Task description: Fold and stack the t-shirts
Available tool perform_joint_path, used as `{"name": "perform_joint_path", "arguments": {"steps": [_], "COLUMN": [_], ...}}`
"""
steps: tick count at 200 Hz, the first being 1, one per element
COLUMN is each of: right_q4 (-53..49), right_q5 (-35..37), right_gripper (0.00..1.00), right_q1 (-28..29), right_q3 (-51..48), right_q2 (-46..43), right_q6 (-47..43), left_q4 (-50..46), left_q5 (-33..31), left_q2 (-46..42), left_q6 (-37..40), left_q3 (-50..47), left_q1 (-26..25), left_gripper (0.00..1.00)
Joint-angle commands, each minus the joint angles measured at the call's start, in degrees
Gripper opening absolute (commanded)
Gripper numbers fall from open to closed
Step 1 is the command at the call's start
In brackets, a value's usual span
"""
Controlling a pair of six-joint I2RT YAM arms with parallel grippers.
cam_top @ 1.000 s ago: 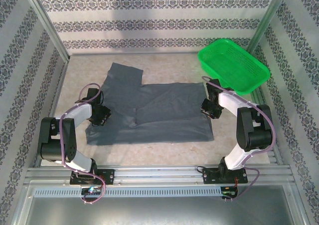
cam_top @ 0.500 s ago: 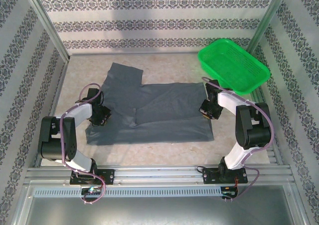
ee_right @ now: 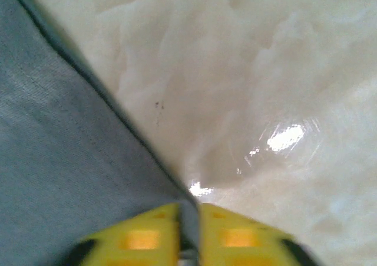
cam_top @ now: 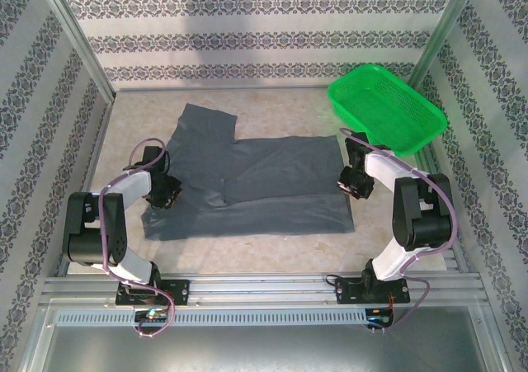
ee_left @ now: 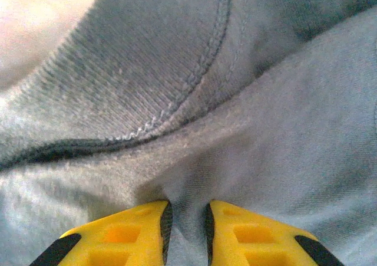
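I see one dark slate-grey short-sleeved cotton t-shirt (cam_top: pixel 264 186) lying mostly flat in the middle of the pale stone-look worktop (cam_top: pixel 272 112). One sleeve sticks out toward 11 o'clock, and part of the shirt is folded over itself. A green plastic mesh basket (cam_top: pixel 388 108) sits well apart from the shirt's middle, up at 2 o'clock. My left end effector (ee_left: pixel 187 219) is at the shirt's 9 o'clock side. Its yellow fingers are pressed nearly together and pinch a little ridge of cloth just below the ribbed collar (ee_left: pixel 147 83). My right end effector (ee_right: pixel 188 219) is at the 3 o'clock side, and its fingers nip the very edge of the shirt where the cloth meets the bare worktop. I think the shirt is light, soft and floppy. It will sag and bunch up if I lift it by one spot, so I think two holds far apart, at the edges or corners, will keep it tidy. The thick stitched edges look like the best places to grab. It cannot break, and I think it will slide easily on the smooth, shiny top. I can find no brand, label or writing to read anywhere.
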Motion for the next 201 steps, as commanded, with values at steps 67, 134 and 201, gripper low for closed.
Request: {"name": "perform_joint_path", "arguments": {"steps": [67,134,201], "right_q4": [-3.95,-11.51,-9.59], "right_q5": [-2.28,-11.01,-14.57], "right_gripper": [0.46,0.42,0.45], "right_q1": [12.34,17.65,23.96], "right_q3": [-3.27,-0.21,-0.81], "right_q2": [-5.02,6.24,1.73], "right_q6": [1.87,-4.54,-2.07], "left_q4": [-5.11,-10.13,-7.11], "left_q5": [-4.15,-6.32,-5.05], "left_q2": [-0.79,-8.49,-10.93], "left_q6": [-1.12,-3.0,3.07], "left_q3": [-5.36,-9.86,-8.86], "left_q1": [1.25,4.33,11.05], "left_gripper": [0.27,0.28,0.38]}}
